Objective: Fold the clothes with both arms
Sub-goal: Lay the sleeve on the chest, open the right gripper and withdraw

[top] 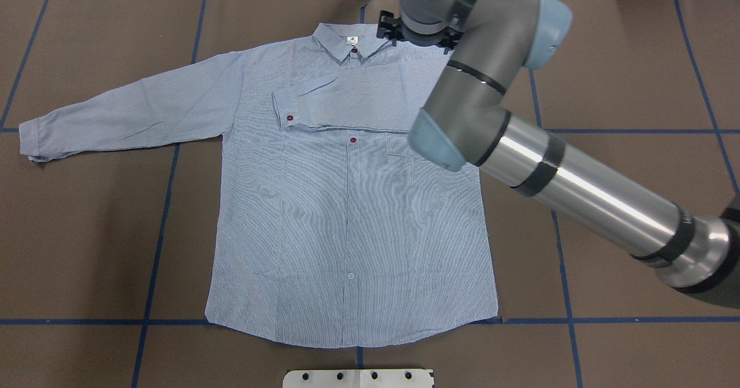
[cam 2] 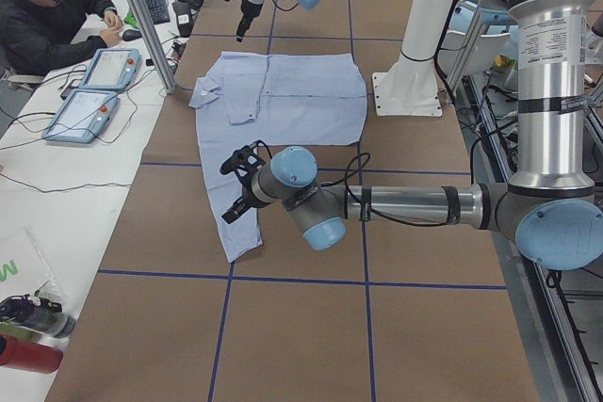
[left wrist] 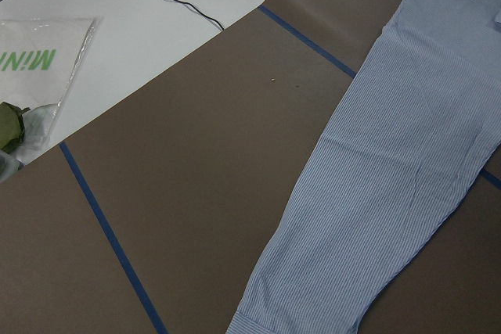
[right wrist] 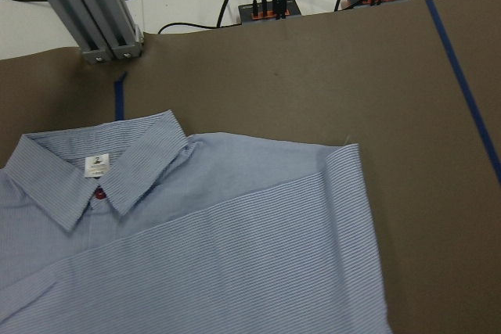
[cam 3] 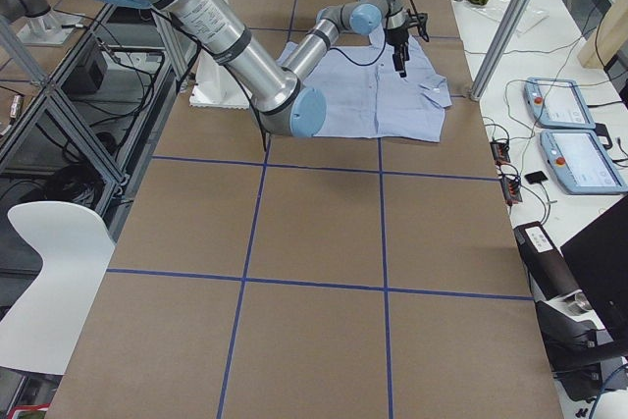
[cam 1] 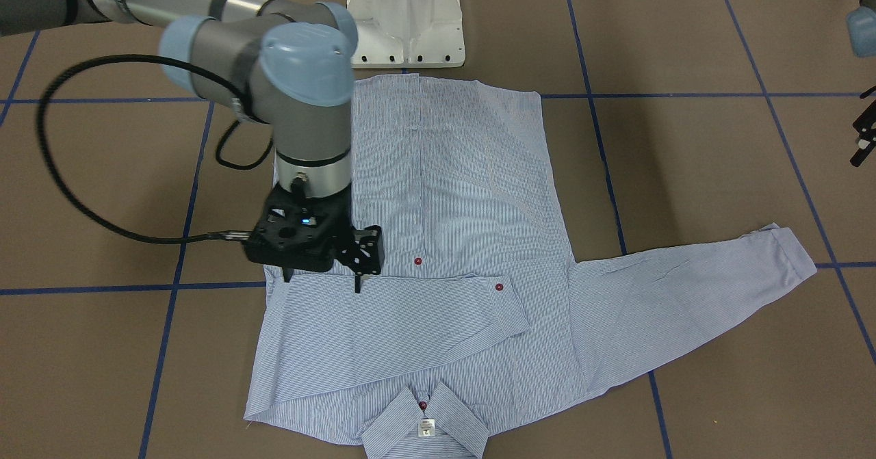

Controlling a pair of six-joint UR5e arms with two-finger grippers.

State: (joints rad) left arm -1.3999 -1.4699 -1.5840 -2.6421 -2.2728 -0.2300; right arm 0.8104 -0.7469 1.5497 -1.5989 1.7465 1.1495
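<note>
The shirt [top: 347, 220] lies flat mid-table, its unfolded sleeve [top: 133, 110] stretching toward 9 o'clock in the overhead view, nearer the left gripper [cam 2: 234, 190], wide open, than the wide-open, empty right gripper [cam 1: 321, 282] at 1 o'clock.

The light blue striped shirt [top: 347, 214] lies flat on the brown table [top: 607, 87], front up. It is done up with dark red buttons [top: 353, 140]. Its collar [top: 350, 44] is on the side far from the robot. One sleeve [top: 347, 102] is folded across the chest. The other sleeve [top: 133, 110] sticks straight out to the side. The right gripper [cam 1: 321, 281] hangs above the folded sleeve, fingers apart, holding nothing. The left gripper [cam 2: 231, 190] hangs over the other sleeve.
</note>
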